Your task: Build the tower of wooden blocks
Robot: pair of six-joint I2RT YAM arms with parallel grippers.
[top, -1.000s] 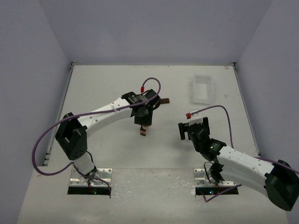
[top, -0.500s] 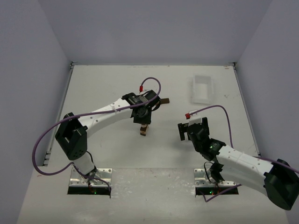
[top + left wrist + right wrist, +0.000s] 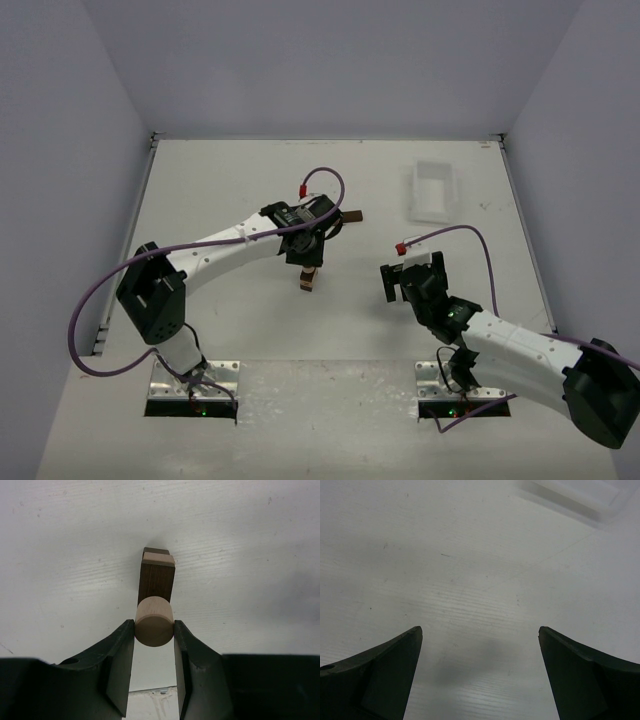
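Left gripper: Your left gripper [image 3: 153,628] is squeezed tight on a round block [image 3: 154,620]. One finger presses on each side of it.
Round block: It is light tan and looks like a short peg seen from its end. It hangs right by the top of the wood block tower [image 3: 156,579]. From the wrist camera you cannot tell if it touches the tower or not.
Wood block tower: It stands on the table [image 3: 220,190], near the middle and a little to the left, just under your left gripper. You can see a dark brown block standing up, with a light tan piece at its far end.
Loose block: One more dark brown block [image 3: 352,215] lies flat on the table. It is just beside your left wrist, on the far side of the tower.
Right gripper: Your right gripper [image 3: 480,632] is wide open and holds nothing. It hangs over the table, off to the right and well apart from the tower.
Tray: A white tray [image 3: 432,192] sits at the far right of the table, past your right gripper.
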